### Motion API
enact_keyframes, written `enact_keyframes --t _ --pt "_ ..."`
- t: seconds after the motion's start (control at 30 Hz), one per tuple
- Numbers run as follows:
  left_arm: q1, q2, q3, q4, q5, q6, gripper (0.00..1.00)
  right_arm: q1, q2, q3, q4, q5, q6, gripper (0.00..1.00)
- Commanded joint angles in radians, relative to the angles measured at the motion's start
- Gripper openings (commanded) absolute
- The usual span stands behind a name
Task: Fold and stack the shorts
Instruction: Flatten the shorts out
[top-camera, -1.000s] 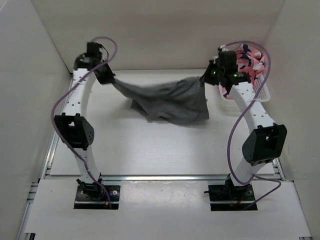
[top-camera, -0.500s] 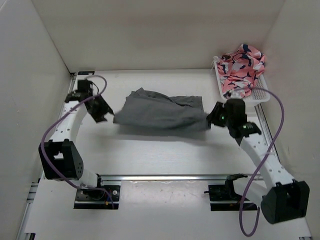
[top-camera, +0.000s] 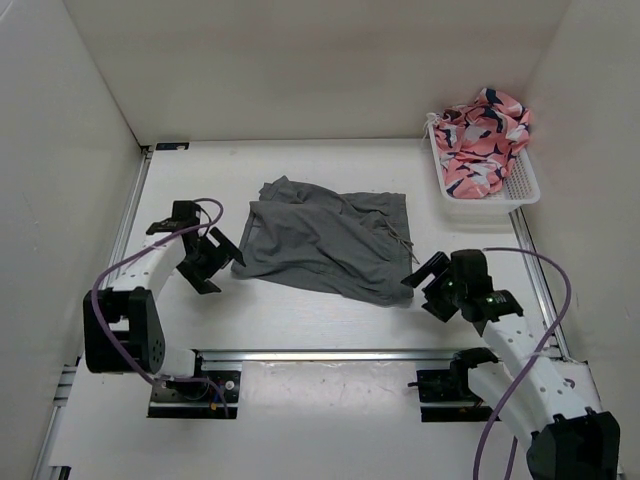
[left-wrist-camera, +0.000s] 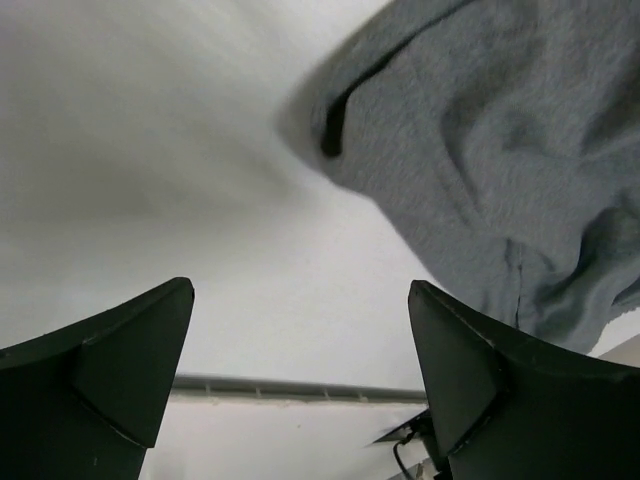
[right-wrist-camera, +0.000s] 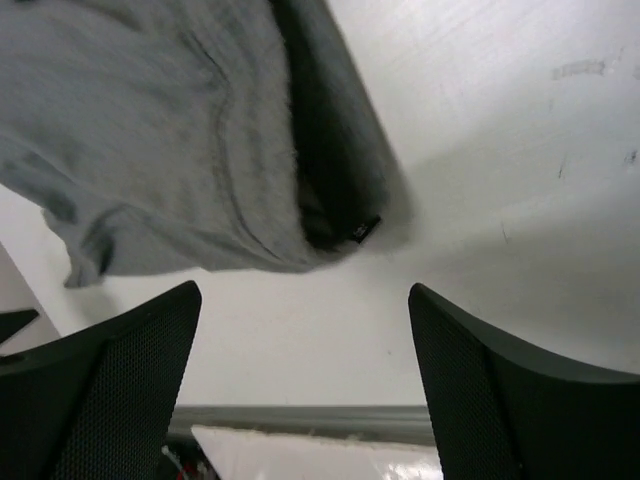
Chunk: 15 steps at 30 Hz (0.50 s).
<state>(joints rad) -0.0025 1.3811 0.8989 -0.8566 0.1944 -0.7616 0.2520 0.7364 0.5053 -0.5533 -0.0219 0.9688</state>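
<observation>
The dark grey soft cloth shorts (top-camera: 325, 245) lie flat on the white table top (top-camera: 300, 315), roughly in the middle of it and between the two arms. They are spread sideways as a wide, slightly skewed rectangle. The left edge is a little rumpled and a fold ridge runs across the upper part. Nothing grips the cloth. The left wrist view shows a rounded grey corner of the shorts (left-wrist-camera: 500, 150) with a short dark slit in it, resting on the table ahead of the fingers and clear of them. The right wrist view shows the opposite end of the shorts (right-wrist-camera: 180, 130), where a thick seamed edge rolls over a dark opening, again lying ahead of the fingers without touching them. The black left gripper (top-camera: 212, 262) sits low, just beside the left edge of the shorts, its jaws spread wide with only bare table between them (left-wrist-camera: 300, 290). The black right gripper (top-camera: 428, 288) sits just off the near right corner of the cloth, its jaws likewise spread apart and holding nothing (right-wrist-camera: 305, 290). Further out, a white perforated plastic basket (top-camera: 527, 190) stands at the far right corner of the table, well apart from the shorts, with a crumpled pink patterned cloth (top-camera: 485, 135) heaped in it. A metal rail (top-camera: 330, 353) runs along the near edge of the table top.
</observation>
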Motion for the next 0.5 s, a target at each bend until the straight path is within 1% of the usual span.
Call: enact_keyframes --t 0.0,0.07,0.17,0.23,0.27,0.3,0.33,0.37,0.43,0.47 --pt "-0.011 0.059 0.007 0.102 0.019 -0.009 1.00 0.004 0.032 -0.065 0.105 -0.137 0.151 0.89" --pt "-0.021 0.142 0.040 0.116 0.005 -0.008 1.00 0.004 0.067 -0.076 0.134 -0.148 0.163 0.89" --pt "-0.047 0.214 0.092 0.126 -0.021 -0.008 1.00 0.004 0.090 -0.099 0.173 -0.138 0.173 0.89" --pt "-0.071 0.272 0.123 0.139 -0.030 0.001 0.97 0.004 0.103 -0.117 0.237 -0.127 0.182 0.85" --pt "-0.071 0.285 0.132 0.149 -0.030 0.001 0.92 0.004 0.115 -0.140 0.268 -0.127 0.194 0.85" --pt "-0.080 0.295 0.132 0.149 -0.030 0.001 0.88 0.004 0.126 -0.140 0.294 -0.116 0.194 0.82" --pt "-0.089 0.305 0.143 0.149 -0.030 0.001 0.84 0.004 0.156 -0.149 0.331 -0.116 0.194 0.76" --pt "-0.090 0.305 0.143 0.149 -0.030 0.001 0.78 0.004 0.173 -0.149 0.331 -0.104 0.194 0.73" --pt "-0.090 0.317 0.152 0.149 -0.030 0.010 0.61 0.013 0.225 -0.149 0.340 -0.104 0.183 0.67" --pt "-0.090 0.329 0.152 0.149 -0.030 0.010 0.52 0.013 0.239 -0.149 0.355 -0.104 0.183 0.60"
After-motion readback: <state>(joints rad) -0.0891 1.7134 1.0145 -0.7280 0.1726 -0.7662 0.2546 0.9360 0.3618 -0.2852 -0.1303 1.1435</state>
